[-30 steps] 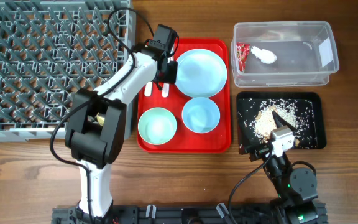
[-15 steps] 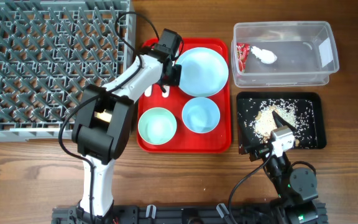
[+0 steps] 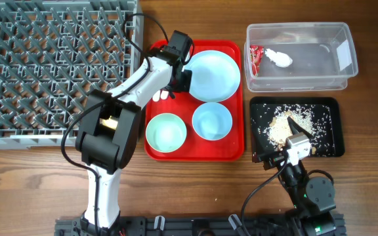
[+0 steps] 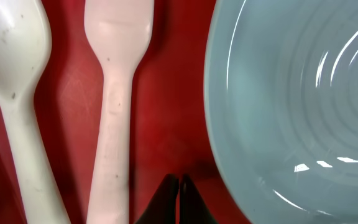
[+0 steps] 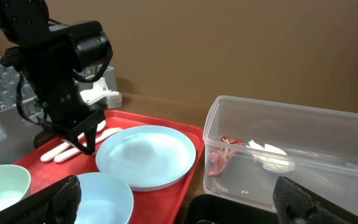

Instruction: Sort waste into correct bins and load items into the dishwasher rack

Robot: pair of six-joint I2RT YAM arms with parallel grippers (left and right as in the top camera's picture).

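Note:
My left gripper [image 3: 180,77] is shut and empty, low over the red serving tray, its tips [image 4: 179,182] between a white cutlery handle [image 4: 114,112] and the rim of the light-blue plate [image 3: 213,76]. A second white cutlery piece [image 4: 14,93] lies beside the first. Two bowls [image 3: 166,132] [image 3: 212,121] sit at the tray's front. The clear tub [image 3: 346,72] holds the red wrapper [image 3: 255,59] and white napkin [image 3: 279,58]. The black tray [image 3: 330,141] holds rice crumbs [image 3: 281,128]. My right gripper [image 5: 185,202] is open at the black tray's front edge. The yellow-green cup is out of view.
The grey dishwasher rack [image 3: 51,65] fills the table's far left. The red serving tray [image 3: 231,151] lies in the middle, between the rack and the two bins. The left arm's cable arcs over the rack's right edge.
My left gripper has shifted slightly right toward the plate's rim and come down between it and the cutlery. One cutlery piece seems nudged left. The right arm has not moved.

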